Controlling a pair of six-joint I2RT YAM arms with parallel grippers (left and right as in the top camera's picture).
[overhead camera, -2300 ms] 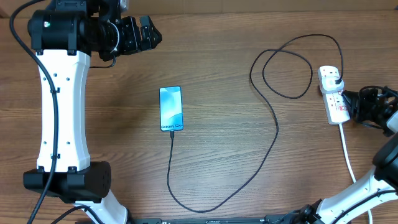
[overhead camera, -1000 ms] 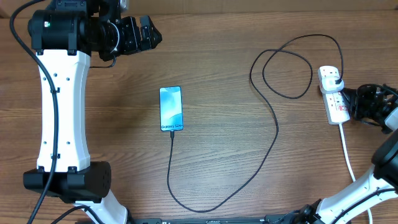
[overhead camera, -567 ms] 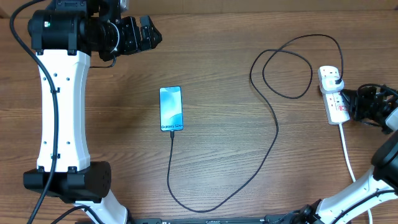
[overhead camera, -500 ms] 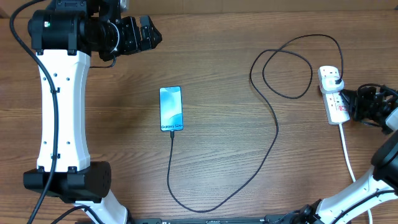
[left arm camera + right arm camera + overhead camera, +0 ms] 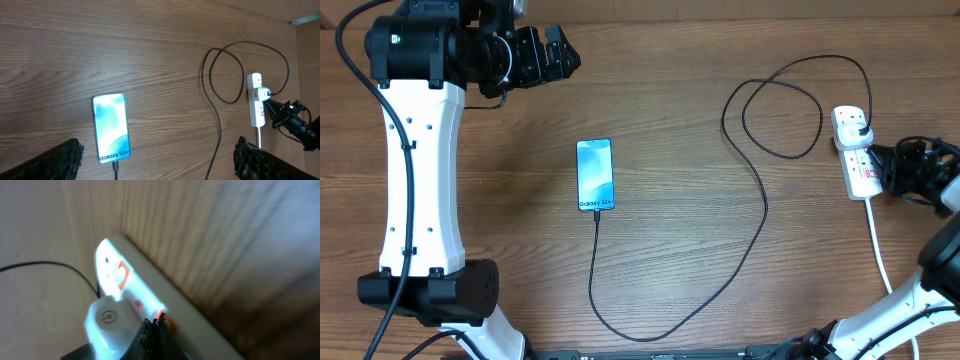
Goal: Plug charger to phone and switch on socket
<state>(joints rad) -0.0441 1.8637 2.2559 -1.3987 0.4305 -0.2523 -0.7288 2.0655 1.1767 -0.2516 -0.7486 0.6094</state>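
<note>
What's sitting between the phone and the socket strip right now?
Only the charger: its loop and long run cross the table between the phone and the socket, clearest in the overhead view.

This looks like a robotics lab bench. A left arm (image 5: 420,180) and a right arm (image 5: 945,260), white-shelled with black joints and trailing cables, stand at the near edge of a plain wood-grain table (image 5: 680,120). On the table lie a lit phone (image 5: 594,175), a black charger cable (image 5: 765,215) and a white power strip (image 5: 857,158).

Blurry socket (image 5: 112,255), half out of frame
</note>
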